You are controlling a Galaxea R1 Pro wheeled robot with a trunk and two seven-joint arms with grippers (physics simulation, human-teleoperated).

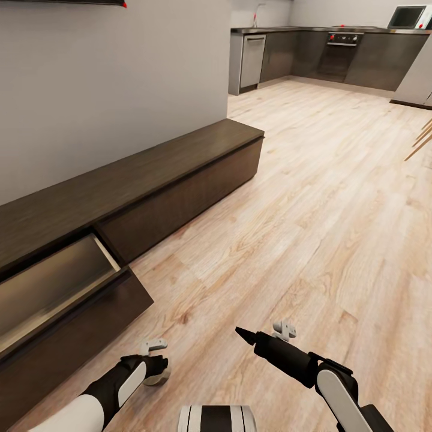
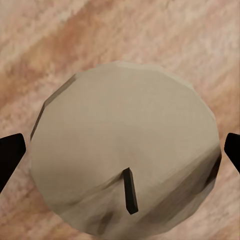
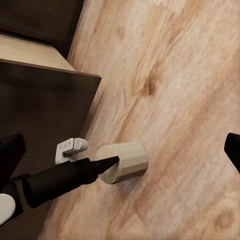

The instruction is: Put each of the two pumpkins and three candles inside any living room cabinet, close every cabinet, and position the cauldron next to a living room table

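The left gripper [image 1: 157,366] has its jaws spread on either side of a candle [image 2: 125,155], which stands on the wooden floor [image 1: 312,198] just in front of the cabinet [image 1: 150,186]; the left wrist view looks straight down on the candle's flat pale top and short dark wick [image 2: 130,190], with a dark fingertip [image 2: 10,157] at each edge of the picture, not touching the wax. The right gripper [image 1: 282,331] hovers over bare floor a little further out from the cabinet, jaws spread wide and holding nothing (its wrist view looks across at the candle lying between the left fingers). Beside the candle, one cabinet drawer [image 1: 57,282] stands pulled out, its light tan interior showing; the rest of the long dark front is flush
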